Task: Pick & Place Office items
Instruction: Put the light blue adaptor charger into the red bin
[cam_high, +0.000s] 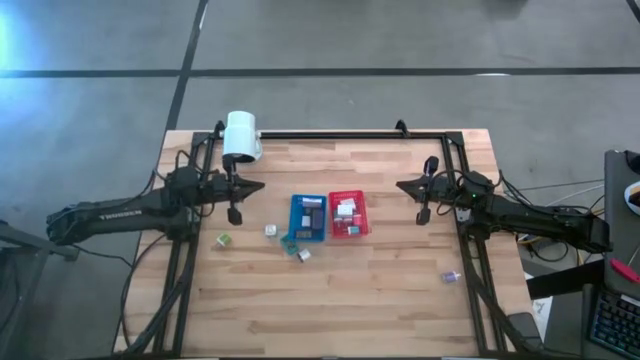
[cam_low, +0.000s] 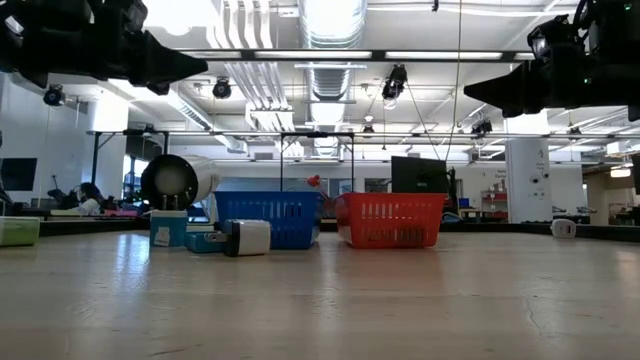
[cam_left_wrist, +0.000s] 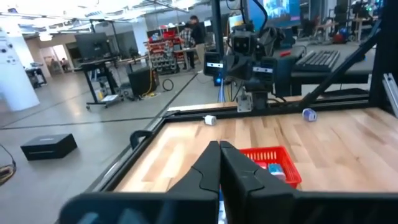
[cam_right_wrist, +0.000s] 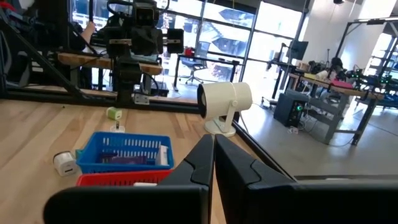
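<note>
Dark L pincer (cam_left_wrist: 219, 163) fully closed, empty, above table; R pincer (cam_right_wrist: 213, 158) same.

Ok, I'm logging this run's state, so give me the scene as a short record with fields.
left gripper: shut, empty, raised beside the blue tray
right gripper: shut, empty, raised right of the red tray
trays: side by side mid-table, both holding items
loose items: green block, white block, small piece near the right edge
lamp head: back left
</note>
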